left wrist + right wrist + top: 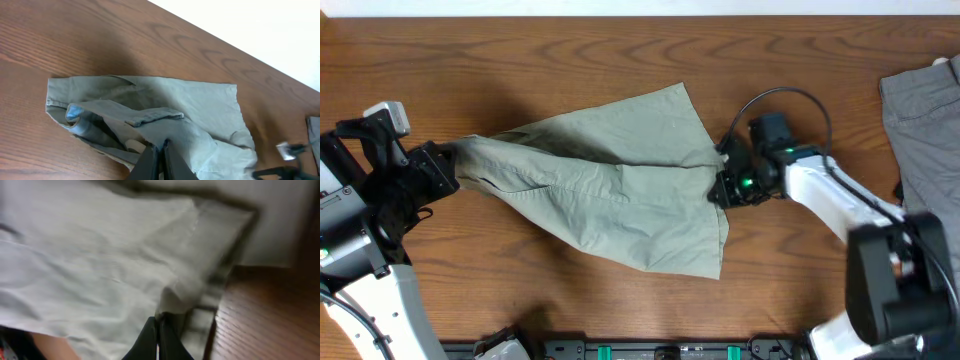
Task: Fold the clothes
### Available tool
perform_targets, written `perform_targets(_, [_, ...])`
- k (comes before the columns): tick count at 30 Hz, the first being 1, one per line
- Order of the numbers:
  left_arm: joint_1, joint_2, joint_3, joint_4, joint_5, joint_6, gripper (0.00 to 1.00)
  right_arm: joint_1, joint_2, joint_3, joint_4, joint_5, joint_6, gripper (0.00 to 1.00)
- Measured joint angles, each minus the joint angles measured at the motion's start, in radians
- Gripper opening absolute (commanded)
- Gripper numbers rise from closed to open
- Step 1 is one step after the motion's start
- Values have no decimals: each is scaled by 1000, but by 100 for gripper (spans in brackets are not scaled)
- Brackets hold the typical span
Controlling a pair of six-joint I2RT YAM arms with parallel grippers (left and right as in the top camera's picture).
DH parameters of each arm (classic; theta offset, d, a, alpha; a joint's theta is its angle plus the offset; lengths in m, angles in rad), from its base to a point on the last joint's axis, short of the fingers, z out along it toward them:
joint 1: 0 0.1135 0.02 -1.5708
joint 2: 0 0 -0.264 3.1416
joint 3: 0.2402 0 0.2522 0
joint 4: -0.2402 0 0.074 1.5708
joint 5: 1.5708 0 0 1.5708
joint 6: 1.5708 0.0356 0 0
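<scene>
A pair of wrinkly, pale khaki-green cotton shorts [610, 190] lies in the middle of the brown wood-grain desk [520, 60], pulled into a rough fan between the two arms: narrow and bunched at the left, spreading wide towards the right. The left pincer [448, 165] is closed on the gathered end of the shorts. Its wrist view shows the two dark fingers pressed together with cloth pinched between them, the waistband and a belt loop lying just beyond. The right pincer [720, 187] is closed on the opposite edge, about midway along the wide hem, and its wrist view shows the fingers clamped on a fold of the fabric. Judged from this, the folding is at an early stage. The shorts are gripped at both ends and partly doubled over, but the outline is uneven, one corner juts towards the far side of the desk, and no tidy, squared fold shows yet. Smoothing, aligning the legs and the final fold appear to remain. A darker grey garment [920, 110] sits well apart at the right edge, untouched.
</scene>
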Motion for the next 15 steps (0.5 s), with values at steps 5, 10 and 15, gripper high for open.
perform_targets(5, [0,-2,0,0,0,0,6,-69,-208,6,2,-3,6,1])
perform_targets(10, [0,-21,0,0,0,0,6,-153,-392,17,-5,27,45,1])
perform_targets(15, [0,-65,29,-3,9,0,6,-268,-559,37,-8,45,81,1])
